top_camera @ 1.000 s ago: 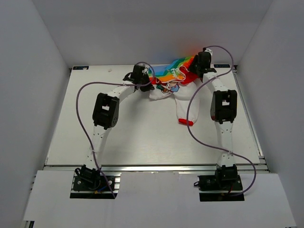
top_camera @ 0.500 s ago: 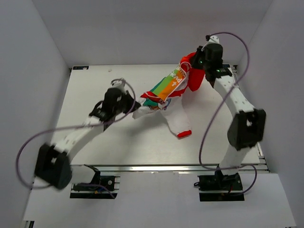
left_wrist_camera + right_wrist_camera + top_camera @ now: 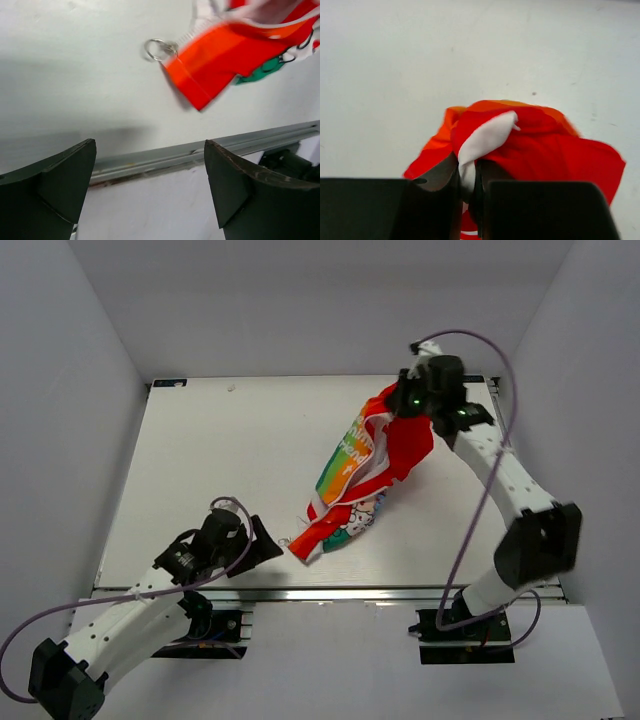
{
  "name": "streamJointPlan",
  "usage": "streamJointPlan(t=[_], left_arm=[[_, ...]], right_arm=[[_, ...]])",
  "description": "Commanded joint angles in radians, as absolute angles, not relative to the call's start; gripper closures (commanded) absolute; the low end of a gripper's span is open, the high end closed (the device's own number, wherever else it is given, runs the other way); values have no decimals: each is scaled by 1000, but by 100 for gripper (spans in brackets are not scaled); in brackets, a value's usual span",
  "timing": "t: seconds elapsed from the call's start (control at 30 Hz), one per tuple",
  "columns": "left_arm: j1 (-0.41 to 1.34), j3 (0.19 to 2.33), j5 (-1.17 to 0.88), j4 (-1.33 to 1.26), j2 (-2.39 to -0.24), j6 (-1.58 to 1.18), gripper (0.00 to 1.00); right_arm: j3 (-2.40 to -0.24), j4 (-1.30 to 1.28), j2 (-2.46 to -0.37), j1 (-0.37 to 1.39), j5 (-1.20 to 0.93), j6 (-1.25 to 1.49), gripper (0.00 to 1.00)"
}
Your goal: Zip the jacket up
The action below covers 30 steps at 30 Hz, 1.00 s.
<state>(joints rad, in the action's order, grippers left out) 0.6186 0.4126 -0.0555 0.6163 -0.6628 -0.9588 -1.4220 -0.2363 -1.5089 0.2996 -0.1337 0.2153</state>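
The jacket (image 3: 352, 472) hangs stretched from the far right down toward the table's near edge, with red hood, rainbow stripes and cartoon print showing. My right gripper (image 3: 402, 405) holds its top above the table; in the right wrist view the gripper (image 3: 467, 171) is shut on a white fold of the jacket (image 3: 485, 135) beside red hood cloth. My left gripper (image 3: 272, 540) is open just left of the jacket's low end, touching nothing. In the left wrist view the left gripper (image 3: 150, 145) stands wide, with the metal zipper ring (image 3: 159, 49) and a red corner of the jacket (image 3: 215, 65) lying beyond it.
The table's near metal rail (image 3: 200, 150) runs just under the left gripper. White walls enclose the white table (image 3: 200, 460) on three sides. The right arm's purple cable (image 3: 480, 490) loops over the table's right side.
The left gripper has opened and let go of the jacket's low end after drawing it toward the near edge. The right gripper keeps hold of the top.
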Motion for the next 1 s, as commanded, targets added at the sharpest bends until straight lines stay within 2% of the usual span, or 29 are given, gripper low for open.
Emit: streamJointPlan(t=[0.0, 0.1, 0.13, 0.2, 0.23, 0.3, 0.43, 0.47, 0.53, 0.57, 0.67, 0.77, 0.83, 0.97], left_arm=[[623, 475, -40, 733, -684, -965, 2], [623, 619, 96, 790, -748, -920, 2], [623, 656, 135, 811, -793, -901, 2], [623, 741, 222, 792, -836, -868, 2], [623, 762, 239, 757, -863, -844, 2], [623, 817, 253, 704, -961, -801, 2], [623, 919, 229, 579, -1175, -683, 2], [623, 958, 230, 560, -1262, -672, 2], [621, 1008, 235, 508, -1346, -632, 2], [618, 1038, 244, 500, -1389, -624, 2], [606, 1179, 259, 492, -1560, -600, 2], [589, 1327, 229, 512, -1721, -575, 3], [588, 1403, 203, 522, -1813, -558, 7], [588, 1427, 123, 480, -1890, -532, 16]], right_arm=[[-1584, -350, -1737, 419, -89, 81, 91], [-1730, -415, -1933, 434, -89, 81, 63], [-1862, -455, -1977, 434, -98, 86, 41], [-1969, -565, -2054, 436, -107, 109, 14], [-1998, -584, -2056, 443, -101, 112, 11], [-1945, -581, -1992, 446, -66, 133, 11], [-1553, -462, -1703, 448, -6, 227, 11], [-1373, -434, -1565, 448, 18, 251, 11], [-1194, -361, -1427, 448, 35, 349, 11], [-1037, -339, -1310, 448, 31, 385, 11], [-834, -308, -1176, 453, -29, 498, 11], [-772, -304, -1147, 472, -60, 563, 11], [-750, -284, -1152, 480, -67, 586, 11], [-724, -203, -1215, 494, -81, 659, 11]])
